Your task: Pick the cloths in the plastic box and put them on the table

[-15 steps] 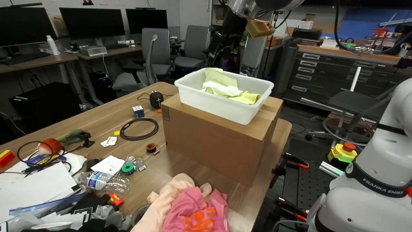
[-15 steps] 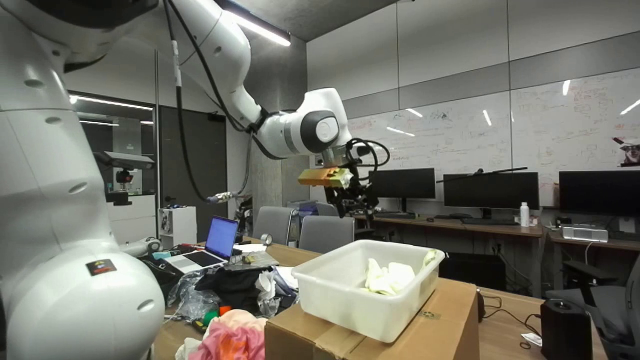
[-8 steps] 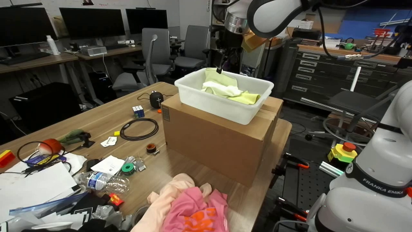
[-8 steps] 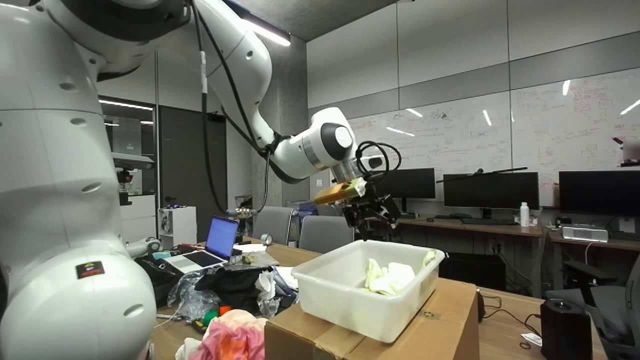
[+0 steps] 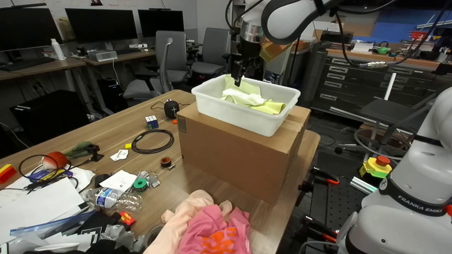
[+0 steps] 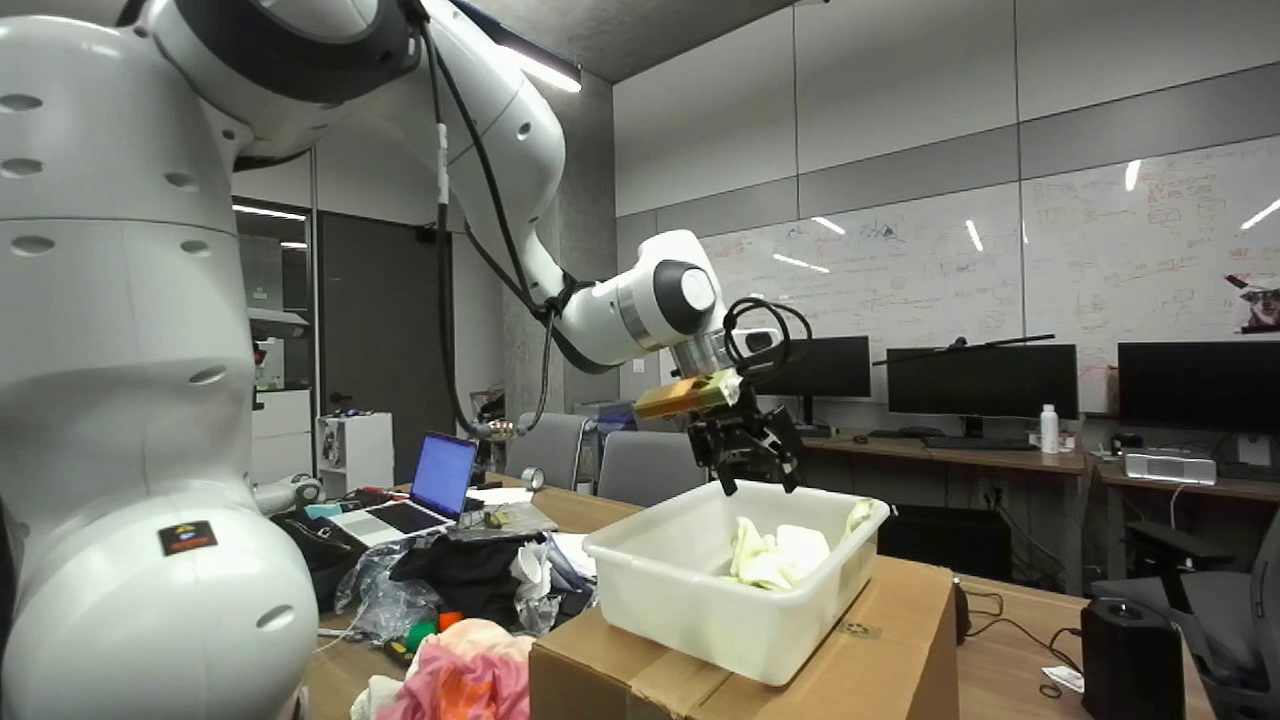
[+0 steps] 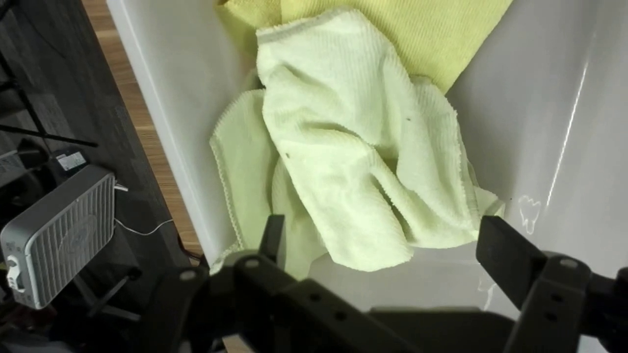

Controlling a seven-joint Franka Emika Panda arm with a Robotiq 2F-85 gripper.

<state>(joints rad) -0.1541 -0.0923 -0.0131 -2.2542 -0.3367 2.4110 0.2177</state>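
Note:
The white plastic box (image 5: pixel 233 114) stands on a cardboard box (image 5: pixel 233 158) on the table (image 5: pixel 187 180). It also shows in an exterior view (image 6: pixel 700 610). A crumpled pale green cloth (image 7: pixel 338 147) lies in it, with a yellow cloth (image 7: pixel 417 34) beside and partly under it in the wrist view. In an exterior view the pale green cloth (image 5: pixel 243 97) and yellow cloth (image 5: pixel 269 107) lie inside, and pale green fabric leans up the far wall. My gripper (image 7: pixel 382 228) is open and empty, its fingers wide apart above the box. It hangs near the rim in an exterior view (image 6: pixel 759 487).
Pink clothing (image 5: pixel 208 218) and peach fabric (image 5: pixel 192 208) lie on the table by the cardboard box. A plastic bottle (image 5: pixel 116 199), a coiled cable (image 5: pixel 169 141), a puzzle cube (image 5: pixel 152 122) and papers lie further off. A black speaker (image 5: pixel 171 108) stands behind.
My arm has swung over and lowered, bringing the gripper down to just above the box's rim. The box and cloths have not moved.

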